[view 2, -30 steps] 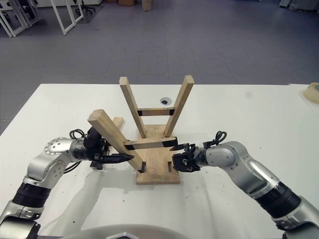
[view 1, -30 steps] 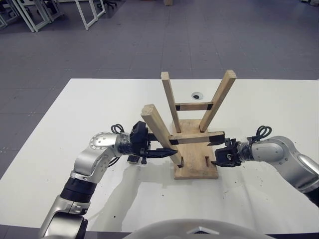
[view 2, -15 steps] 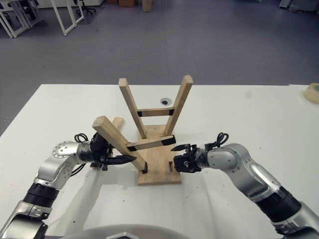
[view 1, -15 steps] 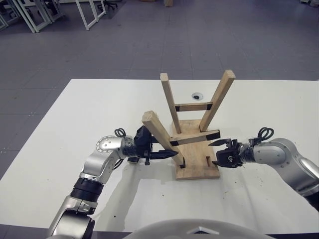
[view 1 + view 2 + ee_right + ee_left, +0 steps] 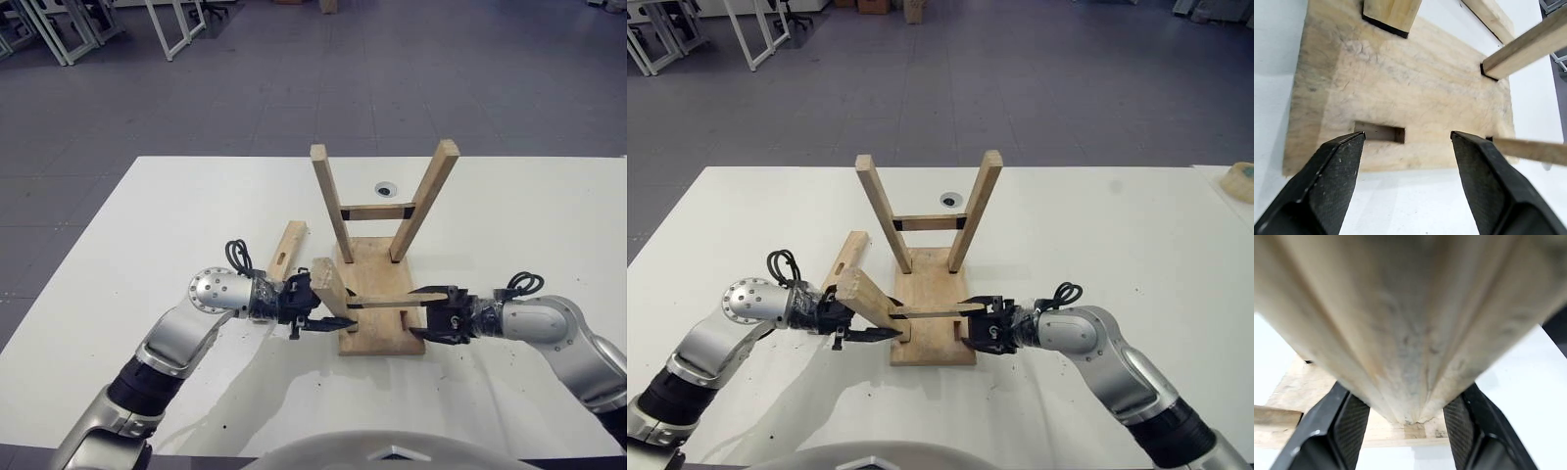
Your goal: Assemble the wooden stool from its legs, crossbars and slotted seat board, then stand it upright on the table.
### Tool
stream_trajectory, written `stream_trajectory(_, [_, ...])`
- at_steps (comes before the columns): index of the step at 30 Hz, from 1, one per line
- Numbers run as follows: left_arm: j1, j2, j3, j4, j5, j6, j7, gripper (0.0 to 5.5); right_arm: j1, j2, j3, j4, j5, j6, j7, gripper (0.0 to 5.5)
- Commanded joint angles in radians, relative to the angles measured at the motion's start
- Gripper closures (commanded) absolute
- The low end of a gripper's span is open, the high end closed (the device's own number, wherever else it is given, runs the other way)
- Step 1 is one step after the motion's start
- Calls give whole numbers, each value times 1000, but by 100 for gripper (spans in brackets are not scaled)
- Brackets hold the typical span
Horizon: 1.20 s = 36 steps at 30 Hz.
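1. Though the left tool (image 5: 321,315) is clamped around the tilted leg (image 5: 328,279), that leg's foot at the seat board (image 5: 377,338) is visible.
2. Right tool (image 5: 429,313) gapes beside the thin crossbar (image 5: 392,300); contact unclear.
3. Pale, rough-grained board lies flat on the white bench (image 5: 176,215), one rectangular slot (image 5: 1380,133) bare.

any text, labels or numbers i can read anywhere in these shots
None can be read.
The seat board, legs, crossbars and table carry no words, numbers, labels or signs.
The dark bands at the leg joints are plain marks, not print.
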Motion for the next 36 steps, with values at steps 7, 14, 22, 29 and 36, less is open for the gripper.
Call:
stream_trajectory(7, [48,36,-99,115,40,162,11,345,38,-27,-97,56,4,-33,3,227])
stream_trajectory(14, [15,13,-51,127,24,102,50,345,48,-18,-104,113,-15,-62,-1,227])
stream_trajectory(22, [158,73,-93,-20,194,32,202,345,75,14,-86,121,-1,-73,-7,227])
stream_trajectory(29, [154,85,-97,6,166,34,189,345,113,80,-125,59,137,-21,3,227])
stream_trajectory(36, [100,79,-123,100,185,-15,151,345,87,122,-186,12,256,45,3,227])
